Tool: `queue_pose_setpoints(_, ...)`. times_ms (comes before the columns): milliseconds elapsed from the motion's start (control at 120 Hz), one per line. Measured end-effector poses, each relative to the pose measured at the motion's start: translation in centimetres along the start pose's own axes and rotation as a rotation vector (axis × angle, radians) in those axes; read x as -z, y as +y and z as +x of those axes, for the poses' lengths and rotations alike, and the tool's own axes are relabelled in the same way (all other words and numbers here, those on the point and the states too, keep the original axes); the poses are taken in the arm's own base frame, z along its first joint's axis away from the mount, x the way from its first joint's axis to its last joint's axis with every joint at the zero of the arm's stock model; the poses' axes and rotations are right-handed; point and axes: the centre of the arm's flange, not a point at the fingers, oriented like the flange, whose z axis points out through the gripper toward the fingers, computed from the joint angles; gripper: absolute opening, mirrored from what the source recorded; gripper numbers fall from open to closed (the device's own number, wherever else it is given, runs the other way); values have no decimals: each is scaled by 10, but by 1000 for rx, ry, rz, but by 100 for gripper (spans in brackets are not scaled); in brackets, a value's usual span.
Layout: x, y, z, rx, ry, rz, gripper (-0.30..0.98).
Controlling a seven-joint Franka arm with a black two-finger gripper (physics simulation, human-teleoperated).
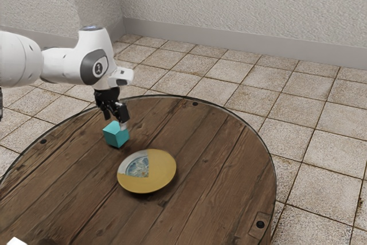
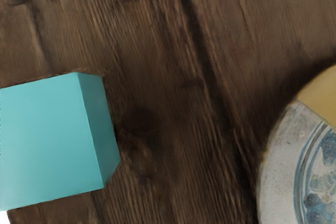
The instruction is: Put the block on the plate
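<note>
Our round table (image 1: pixel 223 142) stretches under our white arm (image 1: pixel 60 64), with the plate (image 1: pixel 162 170) set on its planks. Our gripper (image 1: pixel 115 121) hangs just over the block (image 1: pixel 113 136), its fingers spread, nothing pinched between them. The block rests on the wood near the plate. Should we descend off-centre or out of line with its faces, a finger could strike its top or tip it over.
</note>
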Motion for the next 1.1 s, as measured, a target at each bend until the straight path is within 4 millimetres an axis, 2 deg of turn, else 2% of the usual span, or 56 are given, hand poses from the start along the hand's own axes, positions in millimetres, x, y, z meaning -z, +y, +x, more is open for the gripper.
queue_pose_setpoints(83,-16,-14,-1,13,19,-11,69)
queue_pose_setpoints(258,-37,-24,0,26,31,-8,69)
queue_pose_setpoints(367,-40,-39,-3,50,37,2,69)
queue_pose_setpoints(525,-48,-58,7,82,44,19,69)
queue_pose_setpoints(700,-51,-55,13,103,45,14,69)
queue_pose_setpoints(1100,-78,-63,19,180,11,20,68)
